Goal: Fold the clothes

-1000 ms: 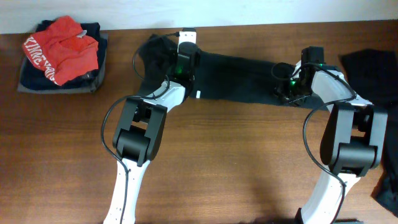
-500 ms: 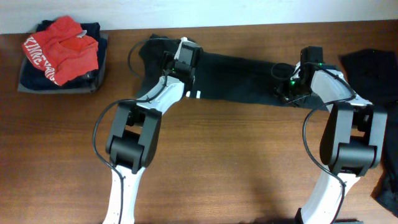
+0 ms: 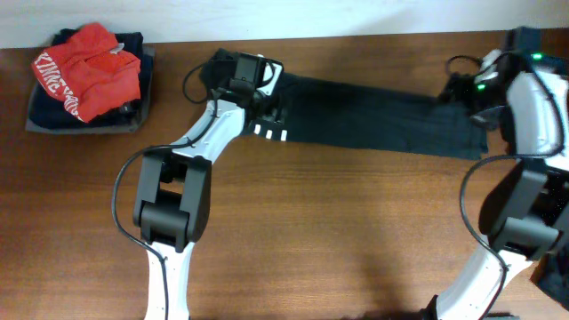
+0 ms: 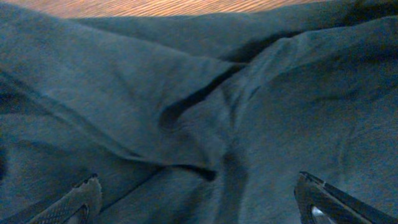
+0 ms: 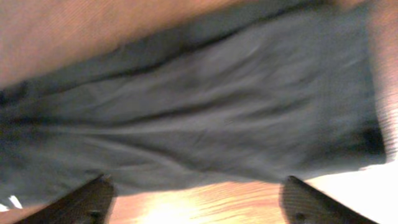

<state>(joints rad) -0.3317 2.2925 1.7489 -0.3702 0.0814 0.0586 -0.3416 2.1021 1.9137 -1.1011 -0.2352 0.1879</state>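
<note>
Both arms have just let go, so the left gripper (image 4: 198,198) and right gripper (image 5: 196,198) now stand wide and empty over the dark shirt (image 3: 364,111), which lies stretched in a long band across the table's (image 3: 311,231) far side, seemingly ready for the next fold.
</note>
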